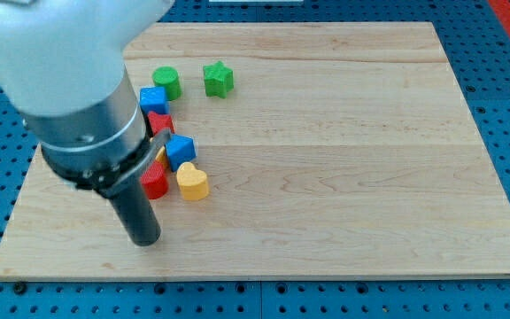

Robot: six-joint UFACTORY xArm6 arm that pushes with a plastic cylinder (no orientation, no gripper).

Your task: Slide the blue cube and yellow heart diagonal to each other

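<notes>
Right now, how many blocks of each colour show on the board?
Green: 2, a cylinder and a star
Blue: 2
Red: 2
Yellow: 2, a heart and a partly hidden sliver
Total: 8

Board's right half (370,159) lies open; blocks crowd around the yellow heart (192,182).
</notes>
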